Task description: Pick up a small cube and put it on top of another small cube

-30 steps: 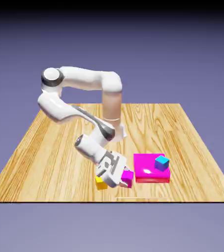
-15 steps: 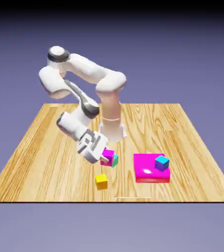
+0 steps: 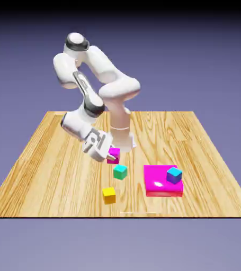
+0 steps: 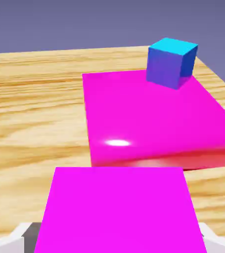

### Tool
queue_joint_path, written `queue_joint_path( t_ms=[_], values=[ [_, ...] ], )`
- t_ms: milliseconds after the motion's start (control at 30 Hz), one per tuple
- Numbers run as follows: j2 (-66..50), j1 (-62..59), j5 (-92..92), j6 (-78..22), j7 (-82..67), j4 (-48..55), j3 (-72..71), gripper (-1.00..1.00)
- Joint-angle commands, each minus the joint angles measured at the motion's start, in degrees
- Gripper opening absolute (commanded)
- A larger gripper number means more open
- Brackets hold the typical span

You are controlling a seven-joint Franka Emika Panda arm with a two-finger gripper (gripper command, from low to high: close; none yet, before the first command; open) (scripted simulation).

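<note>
Table: wooden, plain blue-violet backdrop behind.

Arm: white, folded high over the table's far middle, forearm angled down toward the exterior view's left of centre.

Slab: flat, magenta-pink, glossy, lying near the front edge, toward the exterior view's right. Seen in the hand view as a broad block ahead of the held cube.

Gripper: clenched on the magenta cube, carried clear above the table, tilted. Grey fingertips just visible at either side of the cube along the hand view's bottom edge.

Magenta cube: held between the fingers, off the surface, above the table's middle, up and to the exterior view's left of the teal cube. Fills the lower part of the hand view, top face toward the camera.

Blue cube: resting on the slab, at its right edge as the exterior view shows it; cyan top, blue-violet sides.

Teal cube: on the table, between slab and yellow cube, apart from both, below the held cube without touching it.

Yellow cube: on the table near the front edge, about mid-width, well apart from the slab.
</note>
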State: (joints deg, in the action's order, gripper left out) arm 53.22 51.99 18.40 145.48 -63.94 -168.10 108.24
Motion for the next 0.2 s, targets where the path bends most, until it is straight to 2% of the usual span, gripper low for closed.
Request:
queue_joint_path(
  t_ms=[0,100,133,167],
  values=[
    [0.01,2.08,0.42,1.85,-0.08,-0.10,1.85,-1.00],
    [0.02,6.65,1.40,5.79,-0.20,-0.32,5.93,-1.00],
    [0.02,6.65,1.40,5.79,-0.20,-0.32,5.93,1.00],
    [0.02,6.65,1.40,5.79,-0.20,-0.32,5.93,1.00]
  ],
)
